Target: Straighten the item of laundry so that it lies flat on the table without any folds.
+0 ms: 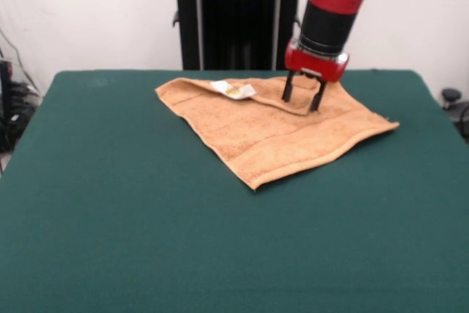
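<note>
**Towel at the far middle of the table, gripper over its rear fold**

The towel (275, 131) lies on the table (110, 218), in the far half and a little right of centre, one corner pointing toward the near side. Its rear edge is folded over onto itself. A label (234, 90) sits on that fold, left of the gripper (303, 97). The gripper comes down from above onto the folded rear edge, its two fingers apart with the fold between them. The near half of the table is before the towel.

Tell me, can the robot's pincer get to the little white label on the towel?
Probably yes. The pincer stands open on the towel, and the label lies uncovered just beside it, nothing between.
</note>
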Controlling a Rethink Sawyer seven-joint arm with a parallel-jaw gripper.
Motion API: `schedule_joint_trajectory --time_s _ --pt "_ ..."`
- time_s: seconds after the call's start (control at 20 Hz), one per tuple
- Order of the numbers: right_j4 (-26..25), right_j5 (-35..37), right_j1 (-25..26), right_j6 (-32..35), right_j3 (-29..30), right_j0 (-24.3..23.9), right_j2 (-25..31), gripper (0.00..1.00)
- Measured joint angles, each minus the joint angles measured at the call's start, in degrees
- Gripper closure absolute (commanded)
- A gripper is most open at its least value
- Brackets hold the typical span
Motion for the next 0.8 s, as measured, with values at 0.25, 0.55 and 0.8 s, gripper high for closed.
schedule_joint_trajectory --time_s 0.25,0.55,0.8 --pt "-0.01 0.01 0.09 0.0 0.0 -0.01 0.01 0.0" --pt "-0.02 0.01 0.22 0.0 -0.27 -0.13 0.01 0.0" --pt "-0.01 0.01 0.51 0.0 -0.7 -0.74 0.04 0.0"
